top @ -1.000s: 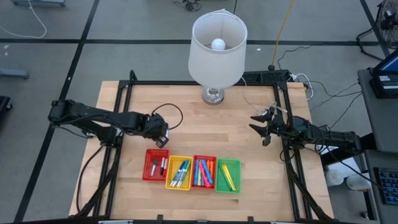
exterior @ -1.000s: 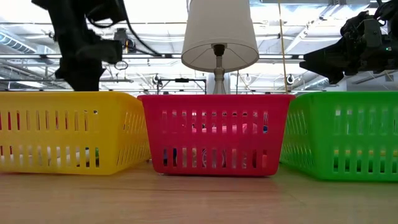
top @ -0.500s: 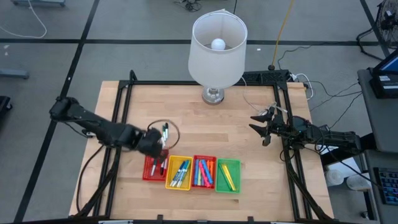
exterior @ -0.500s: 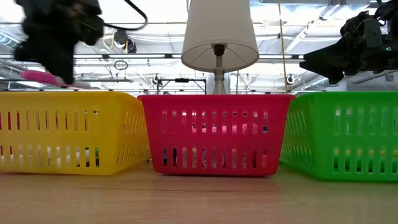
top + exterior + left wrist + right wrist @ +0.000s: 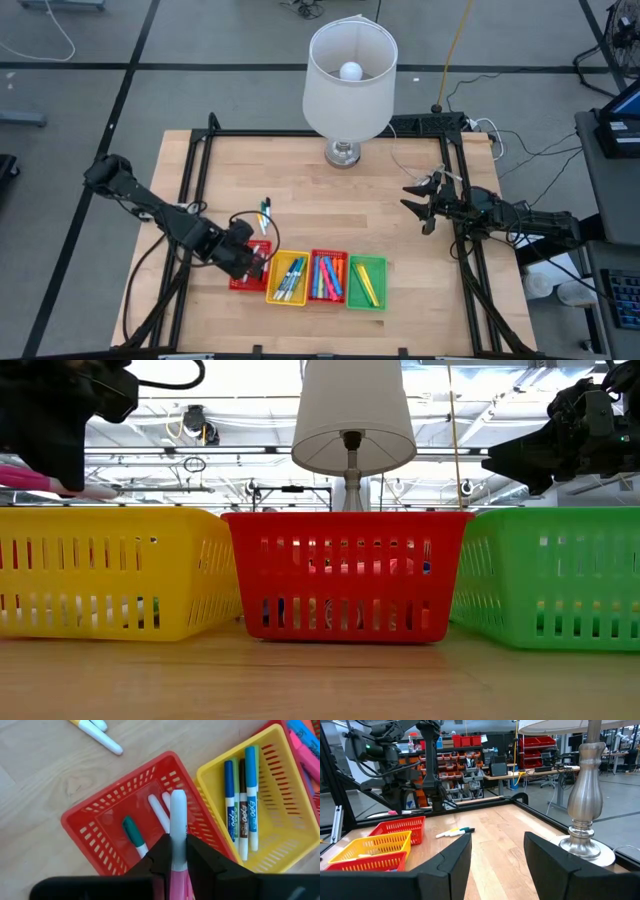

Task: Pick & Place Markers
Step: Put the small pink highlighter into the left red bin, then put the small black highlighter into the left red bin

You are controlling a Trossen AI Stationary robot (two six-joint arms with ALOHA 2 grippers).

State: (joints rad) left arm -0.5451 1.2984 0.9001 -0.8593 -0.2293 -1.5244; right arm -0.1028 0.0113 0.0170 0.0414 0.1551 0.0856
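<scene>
My left gripper (image 5: 254, 262) (image 5: 178, 845) hangs over the leftmost red tray (image 5: 238, 278) (image 5: 87, 815), shut on a pink-and-white marker (image 5: 178, 815) (image 5: 40, 482). That tray holds a green-capped marker (image 5: 133, 830) and white ones (image 5: 158, 812). Three loose markers (image 5: 265, 212) (image 5: 455, 832) lie on the wood beyond the trays. The yellow tray (image 5: 288, 277) holds blue and brown markers (image 5: 240, 805). A second red tray (image 5: 328, 275) and a green tray (image 5: 366, 282) also hold markers. My right gripper (image 5: 420, 206) (image 5: 497, 855) waits open near the table's right edge. My left gripper pinches the marker between its two fingers (image 5: 162, 852) on its pink part (image 5: 178, 872). The marker lies across the fingers, and its white end (image 5: 178, 802) sticks out beyond them. It is lifted clear above the leftmost red tray, roughly level in the low view.
A lamp with a white shade (image 5: 350, 65) stands on its metal base (image 5: 343, 153) (image 5: 585, 820) at the far middle of the table. The trays sit side by side along the near edge. Bare wood (image 5: 340, 210) lies between the trays and the lamp.
My left gripper has moved from the loose markers toward the table's near edge and now hangs over the leftmost red tray, carrying the pink-and-white marker lifted clear. Three markers stayed on the wood where it was. The right arm has kept still.
</scene>
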